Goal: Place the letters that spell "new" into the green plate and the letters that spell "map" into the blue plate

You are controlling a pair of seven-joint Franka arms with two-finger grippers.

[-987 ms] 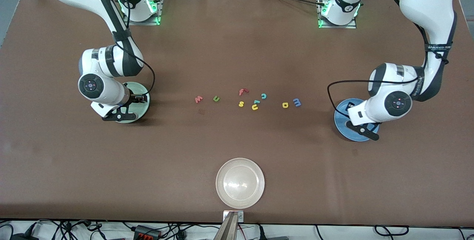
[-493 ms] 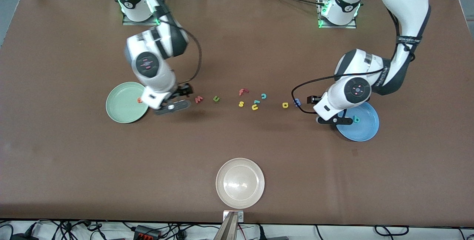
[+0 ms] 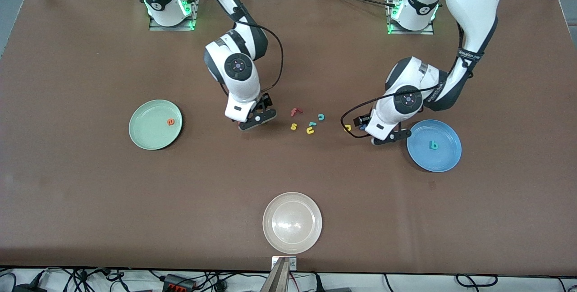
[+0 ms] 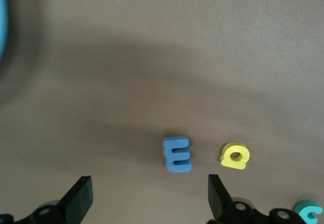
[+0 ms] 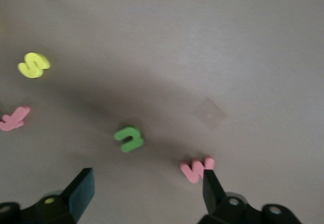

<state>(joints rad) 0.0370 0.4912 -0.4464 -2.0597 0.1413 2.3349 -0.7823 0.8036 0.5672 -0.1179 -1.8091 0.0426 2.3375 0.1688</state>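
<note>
Front view: the orange e [image 3: 170,121] lies in the green plate [image 3: 144,136] and the teal b [image 3: 433,145] lies in the blue plate [image 3: 446,159]. Four task letters remain on the table.

The right gripper [image 3: 256,119] hangs over the row of letters at the green plate's end of that row, fingers spread apart and empty. In the right wrist view, the green n [image 5: 128,139] sits on the table between the two fingers [image 5: 81,188], and the salmon-red w [image 5: 196,169] lies just beside the other finger, near its tip. The n is the centred candidate; a straight descent would bracket it, though the w is close enough to be nudged.

The left gripper [image 3: 381,136] hangs beside the blue plate, fingers wide apart and empty. In the left wrist view, the blue m [image 4: 177,154] lies between the fingers [image 4: 78,199], its long axis running along the fingers, with the yellow a [image 4: 235,155] just beside it, outside the centre line. Each arm is nearer its own pair.
</note>
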